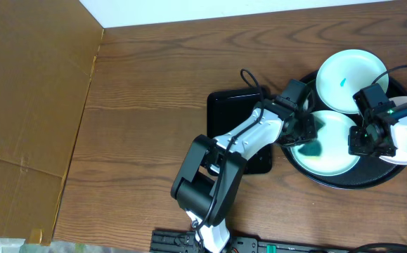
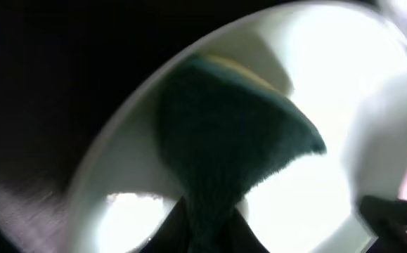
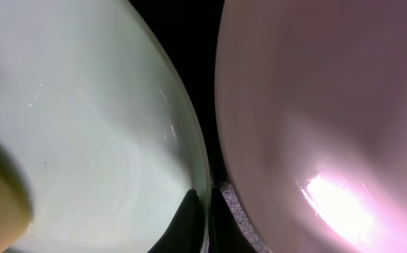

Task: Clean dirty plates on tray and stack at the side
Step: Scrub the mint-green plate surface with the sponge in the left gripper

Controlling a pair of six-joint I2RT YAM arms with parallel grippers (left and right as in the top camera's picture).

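Note:
The round black tray (image 1: pixel 344 184) sits at the right. On it lie a pale mint plate with a teal smear (image 1: pixel 349 79) at the back, a second mint plate (image 1: pixel 333 158) in the middle, and a white plate (image 1: pixel 393 160) at the right, partly hidden by my right arm. My left gripper (image 1: pixel 303 135) is shut on a green sponge (image 1: pixel 310 148) that presses on the middle plate; the left wrist view shows the sponge (image 2: pixel 231 133) on that plate (image 2: pixel 315 204). My right gripper (image 1: pixel 363 140) is shut on the middle plate's right rim (image 3: pixel 196 161), next to the white plate (image 3: pixel 315 105).
A smaller black rectangular tray (image 1: pixel 233 116) lies left of the round tray, under my left arm. Brown cardboard (image 1: pixel 27 105) covers the left side. Bare wooden table (image 1: pixel 154 84) lies between them.

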